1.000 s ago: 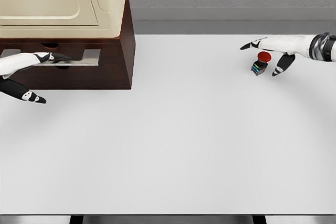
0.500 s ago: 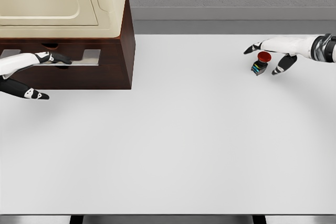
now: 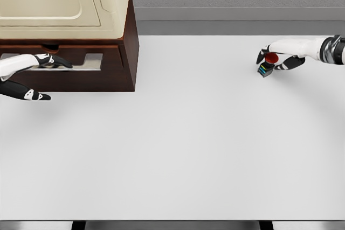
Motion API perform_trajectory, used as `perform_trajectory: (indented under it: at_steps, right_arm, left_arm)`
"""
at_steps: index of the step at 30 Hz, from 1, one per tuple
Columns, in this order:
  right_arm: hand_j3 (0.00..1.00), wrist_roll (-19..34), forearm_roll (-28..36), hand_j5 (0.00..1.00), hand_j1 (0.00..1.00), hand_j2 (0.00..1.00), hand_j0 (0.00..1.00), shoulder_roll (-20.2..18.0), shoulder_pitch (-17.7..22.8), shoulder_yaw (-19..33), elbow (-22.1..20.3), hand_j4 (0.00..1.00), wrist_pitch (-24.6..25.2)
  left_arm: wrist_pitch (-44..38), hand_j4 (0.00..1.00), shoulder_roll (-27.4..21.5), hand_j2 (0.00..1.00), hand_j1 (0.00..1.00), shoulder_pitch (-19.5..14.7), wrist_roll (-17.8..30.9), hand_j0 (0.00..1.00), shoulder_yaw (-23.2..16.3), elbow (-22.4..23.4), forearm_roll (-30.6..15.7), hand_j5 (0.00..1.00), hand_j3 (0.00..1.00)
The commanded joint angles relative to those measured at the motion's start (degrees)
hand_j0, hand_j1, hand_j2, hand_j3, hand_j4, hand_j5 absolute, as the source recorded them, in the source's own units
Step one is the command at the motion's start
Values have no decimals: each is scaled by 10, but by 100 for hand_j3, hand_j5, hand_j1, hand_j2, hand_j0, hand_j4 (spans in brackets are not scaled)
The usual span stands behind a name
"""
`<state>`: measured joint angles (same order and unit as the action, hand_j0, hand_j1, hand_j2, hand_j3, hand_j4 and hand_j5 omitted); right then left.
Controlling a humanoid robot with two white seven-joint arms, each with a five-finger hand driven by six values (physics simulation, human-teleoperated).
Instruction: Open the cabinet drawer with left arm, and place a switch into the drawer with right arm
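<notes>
At the far left of the head view, the left hand [image 3: 40, 62] lies along the metal handle [image 3: 81, 63] of the dark wooden cabinet [image 3: 126, 52], its fingers curled over the bar while the thumb hangs lower and apart; this reads as a hooking hold meant for a straight pull toward the robot. Whether the fingers truly clamp the bar or only rest on it cannot be told from this angle. The drawer [image 3: 102, 76] shows only its front face and looks shut or barely started, so the opening step seems not yet done. A cream appliance [image 3: 64, 4] sits on top of the cabinet, which is likely why the pull has to be level and not lifting. Across the white bench [image 3: 178, 144], well apart from the cabinet near the far right corner, stands the switch [image 3: 267, 65], a red mushroom button on a small dark base. The right hand [image 3: 280, 57] is gathered round it from above and behind, fingers pinching at the red cap, a grip suited to lifting it upright for the carry leftward.
</notes>
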<state>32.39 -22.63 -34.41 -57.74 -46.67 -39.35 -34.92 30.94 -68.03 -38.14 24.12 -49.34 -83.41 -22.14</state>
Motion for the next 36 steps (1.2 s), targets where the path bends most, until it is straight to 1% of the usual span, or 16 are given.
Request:
perform_trajectory:
  at_steps: [1, 5, 11, 12, 15, 19, 22, 23, 25, 26, 27, 29, 34, 36]
  right_arm:
    - [48, 1, -6, 48, 48, 48, 48, 0, 0, 0, 1, 48, -1]
    - [48, 1, -7, 48, 48, 48, 48, 0, 2, 3, -1, 48, -1]
    - [48, 1, -2, 48, 48, 48, 48, -2, -8, 11, -10, 48, -1]
    - [48, 1, -2, 48, 48, 48, 48, -3, -11, 13, -20, 48, -1]
    - [48, -1, -1, 48, 48, 48, 48, -25, -11, 22, -89, 48, -1]
    - [48, -1, 0, 48, 48, 48, 48, -35, -11, 22, -144, 48, -1]
    - [48, -5, 3, 48, 48, 48, 48, -57, -11, 23, -208, 48, -1]
    - [48, -5, 11, 48, 48, 48, 48, -58, -11, 23, -223, 48, -1]
    - [48, -5, 29, 48, 48, 48, 48, -80, -9, 23, -274, 48, -1]
    - [48, -5, 48, 48, 48, 48, 48, -101, -7, 23, -313, 48, -1]
    - [48, -5, 59, 48, 48, 48, 48, -114, -7, 22, -339, 48, -1]
    - [48, -5, 84, 48, 48, 48, 48, -136, -7, 23, -383, 48, -1]
    - [48, -5, 88, 48, 48, 48, 48, -136, -8, 20, -452, 48, -1]
    - [48, -4, 88, 48, 48, 48, 48, -130, -11, 18, -454, 48, -1]
  left_arm:
    - [0, 83, -1, 83, 83, 0, 0, 83, 1, -2, -11, 83, 83]
    - [1, 83, -2, 83, 83, 1, 0, 83, 1, -3, -12, 83, 83]
    - [3, 83, -8, 83, 83, 2, 0, 83, 0, -14, -12, 83, 83]
    - [3, 83, -9, 83, 83, 2, 0, 83, 0, -15, -18, 83, 83]
    - [3, 83, -12, 83, 83, 2, 0, 83, 0, -17, -19, 83, 83]
    - [4, 83, -12, 83, 83, 7, 0, 83, 0, -18, -19, 83, 83]
    - [4, 83, -13, 83, 83, 10, 0, 83, 1, -22, -19, 83, 83]
    - [4, 83, -15, 83, 83, 10, -1, 83, 1, -22, -19, 83, 83]
    - [4, 83, -16, 83, 83, 11, -1, 83, 1, -23, -19, 83, 83]
    - [4, 83, -17, 83, 83, 13, -1, 83, 1, -24, -19, 83, 83]
    - [4, 83, -17, 83, 83, 20, -1, 83, 6, -25, -19, 83, 83]
    - [4, 83, -21, 83, 83, 22, -1, 83, 6, -28, -23, 83, 83]
    - [4, 83, -24, 83, 83, 23, -1, 83, 6, -34, -26, 83, 83]
    - [4, 83, -25, 83, 83, 24, -1, 83, 6, -36, -27, 83, 83]
